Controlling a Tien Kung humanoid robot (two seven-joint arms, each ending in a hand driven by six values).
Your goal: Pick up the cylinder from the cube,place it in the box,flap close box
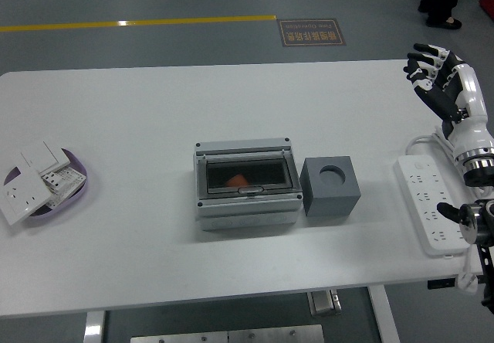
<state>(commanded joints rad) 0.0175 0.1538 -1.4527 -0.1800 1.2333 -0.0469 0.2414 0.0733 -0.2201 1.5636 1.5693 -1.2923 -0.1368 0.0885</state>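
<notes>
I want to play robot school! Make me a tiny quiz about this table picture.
1. True or false: the clear flap of the grey plastic box is closed.
2. What orange thing shows through it? A) small orange cylinder B) ball C) cup
3. Fill in: the round hole in the dark grey cube is ____.

Key: 1 true. 2 A. 3 empty.

Bonus fact: the robot's right hand is raised at the white table's far right edge, fingers spread, holding nothing.
</notes>
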